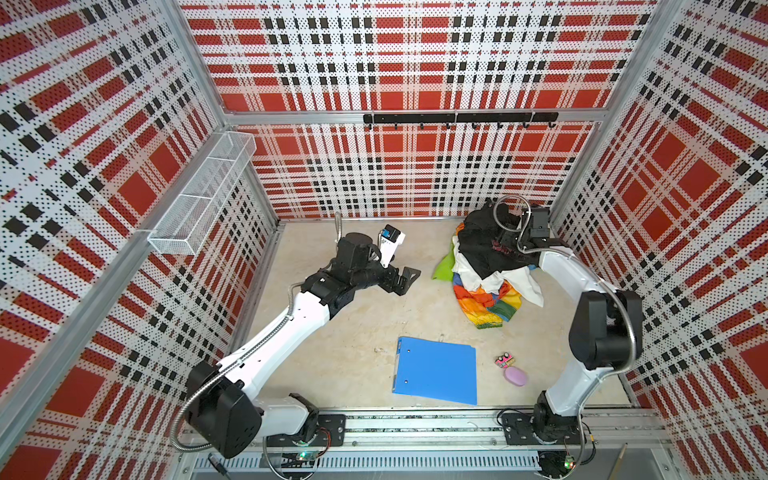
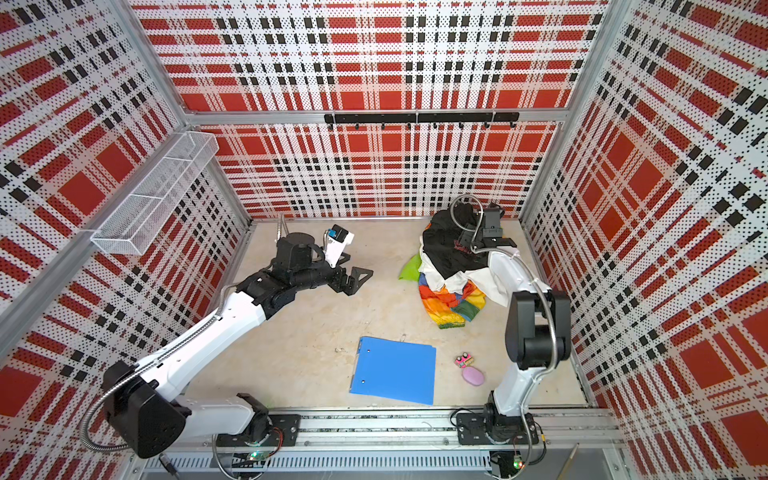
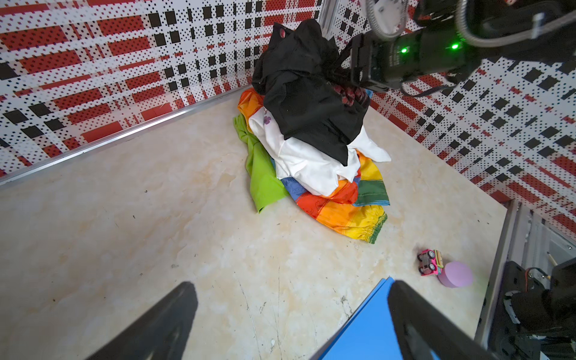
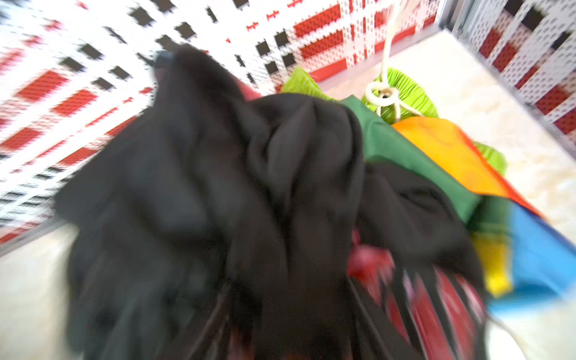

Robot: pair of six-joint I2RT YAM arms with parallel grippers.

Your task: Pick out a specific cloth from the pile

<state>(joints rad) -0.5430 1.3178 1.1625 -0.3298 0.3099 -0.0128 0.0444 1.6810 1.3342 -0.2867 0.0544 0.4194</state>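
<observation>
Near the table's (image 1: pixel 340 353) front edge lie one blue folder (image 1: pixel 436 370), one pink toy car (image 1: pixel 503 360) and one lilac egg (image 1: pixel 515 376). The car and egg are just beside each other. Toward the far right corner, one pile (image 1: pixel 494 257) holds four pieces. One lime-green garment is lowest, then the cloth, its rainbow hem spilling frontward, then one white garment (image 1: pixel 473 270) and one black garment (image 1: pixel 486 245) on top. The left gripper (image 1: pixel 406 280) gapes wide and empty. The right gripper (image 3: pixel 350 82) is against the black garment; it is partway open.

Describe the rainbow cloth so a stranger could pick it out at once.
In the far right corner of the tabletop, beyond the blue folder, sits the pile of garments. The cloth spreads out from low in the pile, toward the folder. Unlike the black garment, white garment and lime-green shorts, it alone is patched orange, yellow, red, green and blue.
</observation>
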